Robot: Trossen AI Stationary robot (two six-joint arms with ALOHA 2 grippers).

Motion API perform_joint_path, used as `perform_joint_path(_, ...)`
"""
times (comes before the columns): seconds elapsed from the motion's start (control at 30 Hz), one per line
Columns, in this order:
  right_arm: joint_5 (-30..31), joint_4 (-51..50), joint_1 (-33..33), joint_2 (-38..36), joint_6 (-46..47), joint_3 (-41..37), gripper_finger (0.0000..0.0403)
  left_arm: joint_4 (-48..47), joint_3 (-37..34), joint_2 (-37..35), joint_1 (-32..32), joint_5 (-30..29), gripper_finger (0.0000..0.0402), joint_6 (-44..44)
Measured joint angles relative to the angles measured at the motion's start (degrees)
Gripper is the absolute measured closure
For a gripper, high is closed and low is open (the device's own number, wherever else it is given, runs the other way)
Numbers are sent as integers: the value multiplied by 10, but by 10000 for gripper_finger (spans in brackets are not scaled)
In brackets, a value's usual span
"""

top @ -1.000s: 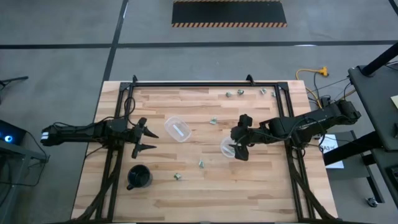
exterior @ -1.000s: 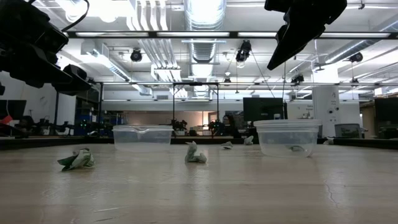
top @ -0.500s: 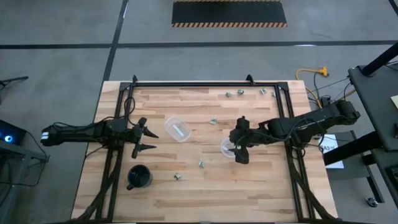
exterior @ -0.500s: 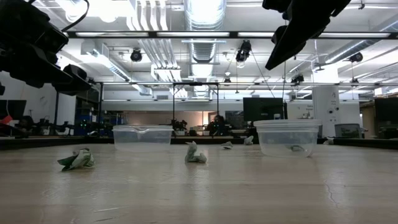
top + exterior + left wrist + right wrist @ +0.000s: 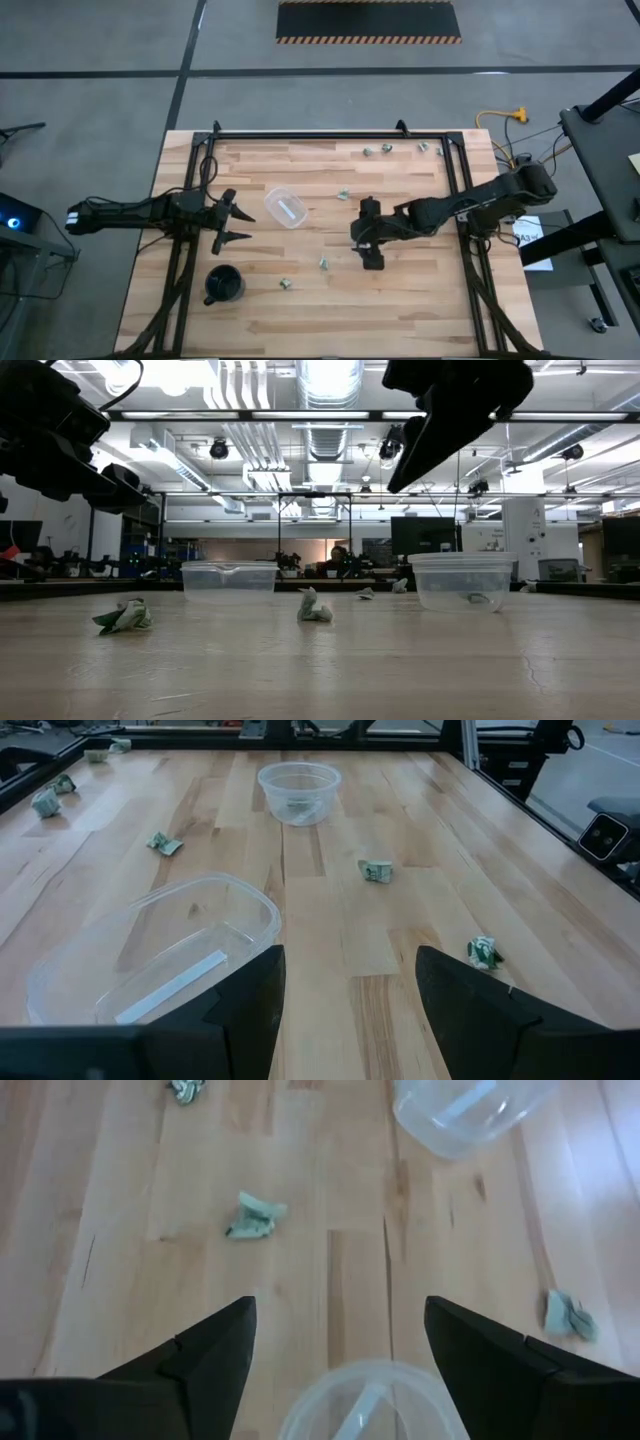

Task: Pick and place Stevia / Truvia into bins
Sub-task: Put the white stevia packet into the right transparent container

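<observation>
**Both grippers open and empty; packets scattered around the two bins**

Landmark: the left bin, a clear container near the middle of the wooden table; a white strip lies inside it.

Left gripper sits just left of that bin, fingers apart, nothing between them. In the left wrist view the same bin is right ahead of the fingers.

Right gripper is right of the left bin, above the second bin, which is mostly hidden under it in the high view. Fingers spread, nothing held. The right wrist view shows the second bin's rim between the fingers; the low view shows this bin with a small item inside.

Stevia packets: one just right of the left bin; one and another below and right of it; three far up and right, near the table's far edge.

A black cup stands below and left of the left bin.
</observation>
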Motion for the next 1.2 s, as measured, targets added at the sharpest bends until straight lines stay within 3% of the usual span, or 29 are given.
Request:
perform_joint_path(0.47, -63, 166, 0, 124, -44, 29, 140, 1, 0, 0, 0, 0, 193, 0)
perform_joint_path(1.2, -99, 284, -1, 247, -31, 28, 152, 0, 0, 0, 0, 0, 193, 0)
